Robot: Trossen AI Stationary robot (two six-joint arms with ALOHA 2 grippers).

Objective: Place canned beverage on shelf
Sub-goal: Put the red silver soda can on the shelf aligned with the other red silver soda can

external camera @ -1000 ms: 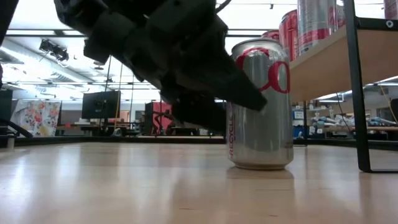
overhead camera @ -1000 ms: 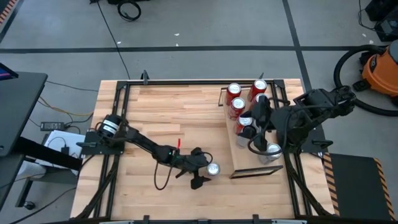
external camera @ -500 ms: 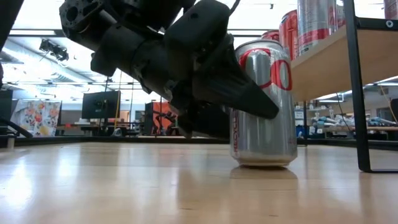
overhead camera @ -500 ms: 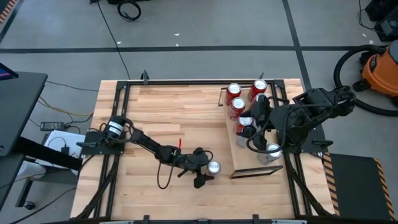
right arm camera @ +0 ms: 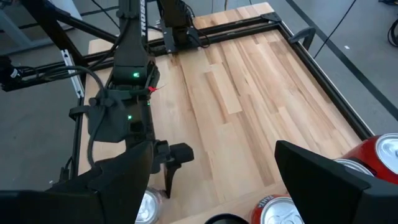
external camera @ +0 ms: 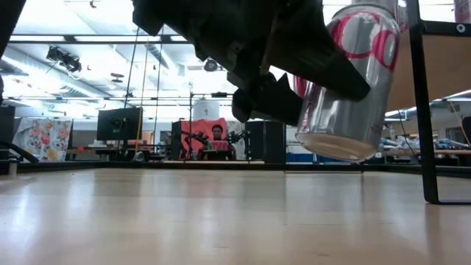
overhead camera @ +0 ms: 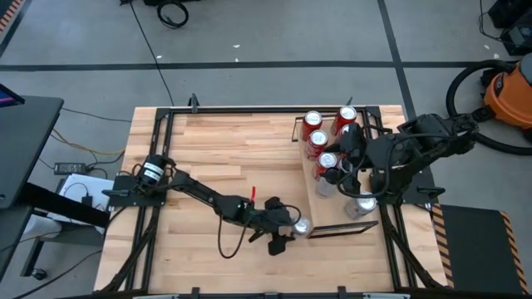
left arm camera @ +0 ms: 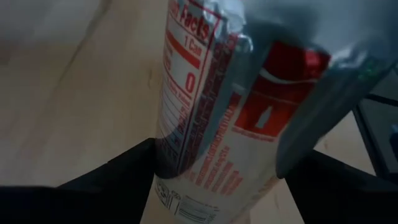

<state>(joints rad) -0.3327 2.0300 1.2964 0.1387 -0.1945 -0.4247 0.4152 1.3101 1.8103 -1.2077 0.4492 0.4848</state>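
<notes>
A: Item one, left arm (overhead camera: 195, 193). Position?

B: Reaches from the table's left edge across the plank tabletop (overhead camera: 241, 145) toward the shelf. Left gripper (overhead camera: 287, 231) sits at the near left corner of the shelf.

A: Grip?

B: Its fingers (external camera: 327, 70) are clamped on either side of a silver can (external camera: 349, 85). In the left wrist view the can (left arm camera: 230, 106) fills the space between the two dark fingers.

A: Item two, the can. Condition?

B: Silver with red lettering, tilted, base clear of the tabletop in the low view. From above its top (overhead camera: 301, 225) shows just beside the shelf's near left corner. Not on the shelf.

A: Item three, the shelf.

B: Light-wood board (overhead camera: 337, 212), raised, right half of the table, thin dark rims at its short ends. In the low view its underside and a dark leg (external camera: 423, 110) show at the right.

A: Contents?

B: Red cans (overhead camera: 313, 121) grouped at the far end, several more partly hidden under the right arm. One silver can top (overhead camera: 366, 202) near the near end.

A: Item four, right arm.

B: Right gripper (overhead camera: 342, 170) hovers over the shelf, above the cans. Fingers (right arm camera: 323, 171) spread wide apart, nothing between them.
</notes>
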